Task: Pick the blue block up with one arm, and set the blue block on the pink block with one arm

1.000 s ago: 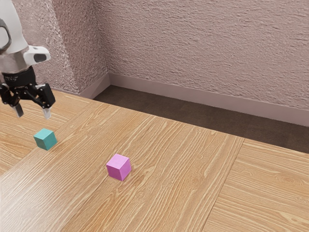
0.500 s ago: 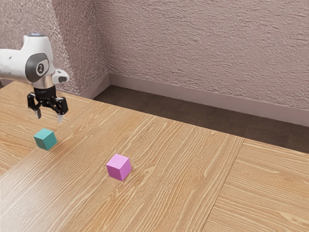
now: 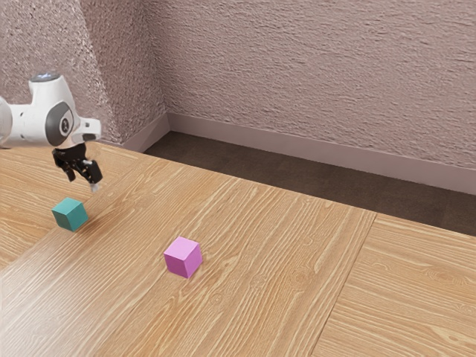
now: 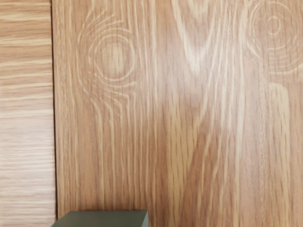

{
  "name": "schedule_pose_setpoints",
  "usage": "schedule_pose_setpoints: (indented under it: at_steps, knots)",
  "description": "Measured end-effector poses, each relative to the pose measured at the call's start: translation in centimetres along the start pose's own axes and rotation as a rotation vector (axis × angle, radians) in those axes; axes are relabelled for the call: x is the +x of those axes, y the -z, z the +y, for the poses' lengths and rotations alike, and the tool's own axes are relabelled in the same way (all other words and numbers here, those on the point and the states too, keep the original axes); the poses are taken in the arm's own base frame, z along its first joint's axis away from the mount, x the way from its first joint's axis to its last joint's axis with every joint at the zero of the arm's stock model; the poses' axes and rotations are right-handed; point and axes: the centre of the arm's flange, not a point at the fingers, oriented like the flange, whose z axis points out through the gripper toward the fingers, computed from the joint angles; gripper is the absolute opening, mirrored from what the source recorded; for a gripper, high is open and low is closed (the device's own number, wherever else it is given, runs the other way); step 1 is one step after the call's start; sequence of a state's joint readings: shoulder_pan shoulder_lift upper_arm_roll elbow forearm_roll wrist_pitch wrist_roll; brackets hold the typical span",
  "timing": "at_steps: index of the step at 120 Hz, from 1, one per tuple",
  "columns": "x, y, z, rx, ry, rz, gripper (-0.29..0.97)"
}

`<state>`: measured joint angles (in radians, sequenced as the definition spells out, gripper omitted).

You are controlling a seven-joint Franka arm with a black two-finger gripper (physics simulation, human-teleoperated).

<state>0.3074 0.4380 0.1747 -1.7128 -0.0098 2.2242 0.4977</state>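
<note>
The blue block (image 3: 69,214) is a teal-blue cube resting on the wooden table near the exterior view's left. The pink block (image 3: 183,256) sits on the table to its right and nearer the camera, well apart from it. My gripper (image 3: 84,180) hangs in the air above and slightly behind the blue block, pointing down, fingers open and empty. In the wrist view a flat greenish edge of the blue block (image 4: 102,218) shows just under the hand, with bare wood around it.
The wooden table (image 3: 282,253) stretches to the exterior view's right with plank seams across it. Behind it are a dark floor strip and a textured pink wall (image 3: 312,67) with a corner close behind the arm.
My hand has moved away from the camera and toward the exterior view's right, and has turned about its axis. It now hovers closer over the blue block. Neither block has moved.
</note>
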Motion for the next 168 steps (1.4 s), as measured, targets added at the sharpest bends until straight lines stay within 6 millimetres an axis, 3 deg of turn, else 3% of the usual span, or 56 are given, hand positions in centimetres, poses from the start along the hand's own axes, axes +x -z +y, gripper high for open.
schedule_pose_setpoints:
  at_steps: [24,64,85,119,168]
  knots:
    - [0.5,-1.5,-2.7,-0.004,-0.059,0.011,0.68]
    - [-1.4,-4.2,-5.4,-0.028,-0.129,-0.024,0.68]
    - [-1.5,-5.5,-5.6,-0.042,-0.169,-0.031,0.68]
    - [-1.7,-5.2,-5.7,-0.061,-0.205,-0.017,0.68]
    - [-2.7,-5.3,-5.8,-0.112,-0.101,-0.053,0.68]
